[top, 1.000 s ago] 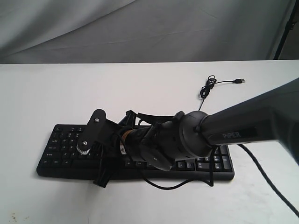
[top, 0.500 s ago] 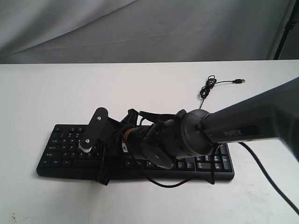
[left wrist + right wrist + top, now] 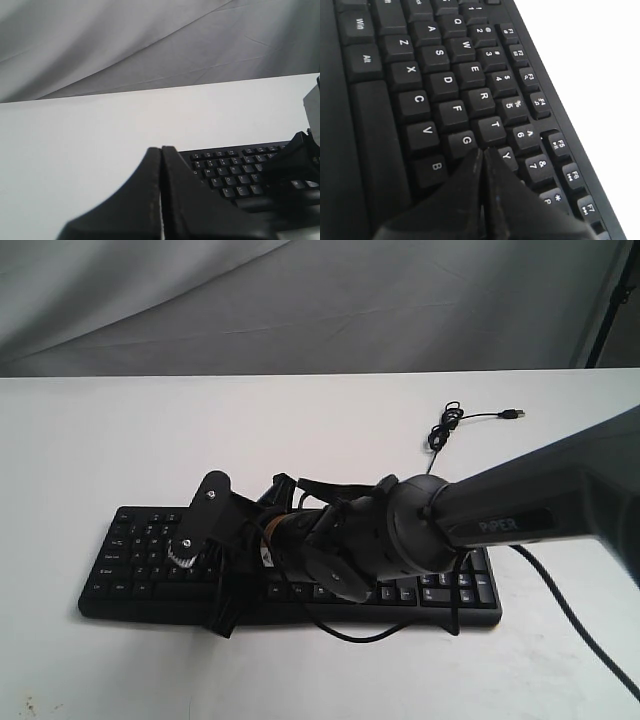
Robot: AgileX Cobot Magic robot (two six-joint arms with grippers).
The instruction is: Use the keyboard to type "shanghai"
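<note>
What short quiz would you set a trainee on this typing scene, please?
1. True or false: the right claw is wide open above the keyboard.
2. In the right wrist view, which keys are the claw's tips nearest? A) the G key and the Y key; B) Z and X; C) Win and Alt.
3. Fill in: the USB plug lies unplugged on the white ____.

Key: 1. False, it is shut. 2. A. 3. table.
</note>
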